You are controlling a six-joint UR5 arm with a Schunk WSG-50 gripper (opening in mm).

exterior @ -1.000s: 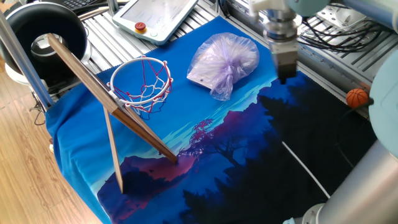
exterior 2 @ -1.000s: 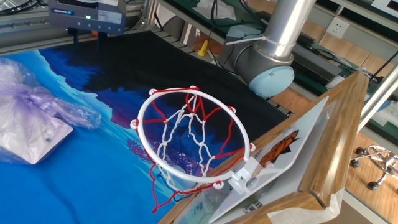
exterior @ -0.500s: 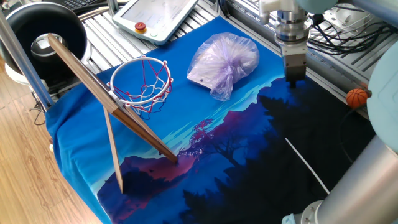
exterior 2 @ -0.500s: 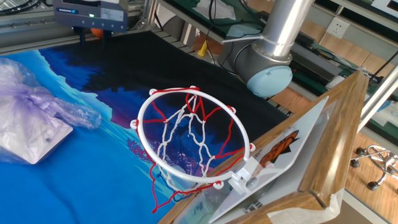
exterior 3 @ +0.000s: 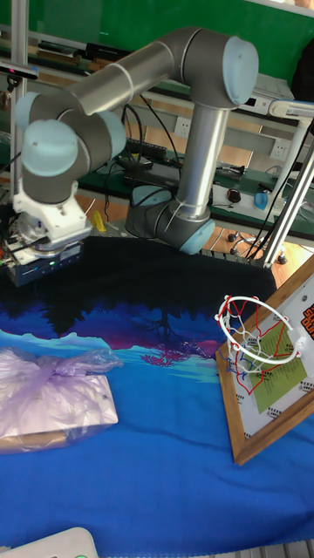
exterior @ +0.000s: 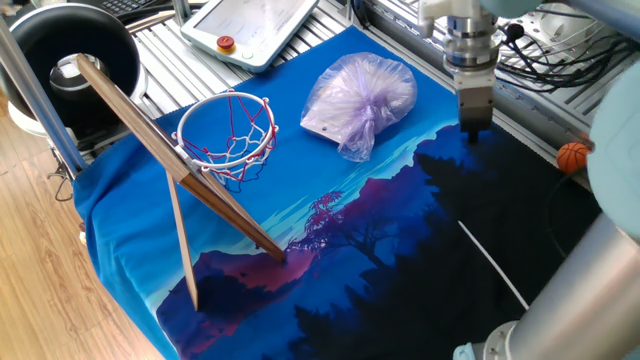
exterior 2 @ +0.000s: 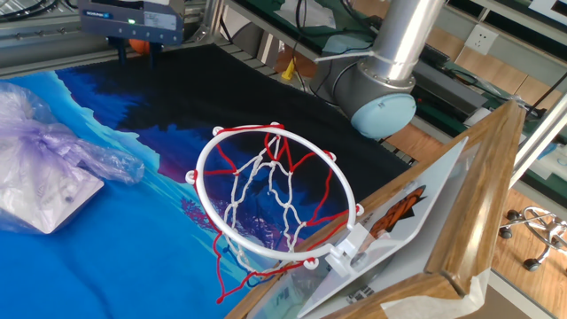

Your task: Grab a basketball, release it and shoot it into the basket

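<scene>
Across the table lies a blue forest-print cloth (exterior: 330,270), beside wooden flooring (exterior: 40,280)

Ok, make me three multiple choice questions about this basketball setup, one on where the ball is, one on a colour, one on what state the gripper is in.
1. Where is the basketball?
A. In the net
B. On the black part of the cloth, beyond the gripper
C. On the lilac bag

2. What colour is the rim of the basket?
A. White
B. Green
C. Black

3. What is the gripper doing?
A. Holding the ball
B. Holding the bag
C. Holding nothing, near the cloth

Answers: B, the ball lies alone near the cloth edge; A, the hoop ring is white; C, the ball sits apart from it.
</scene>
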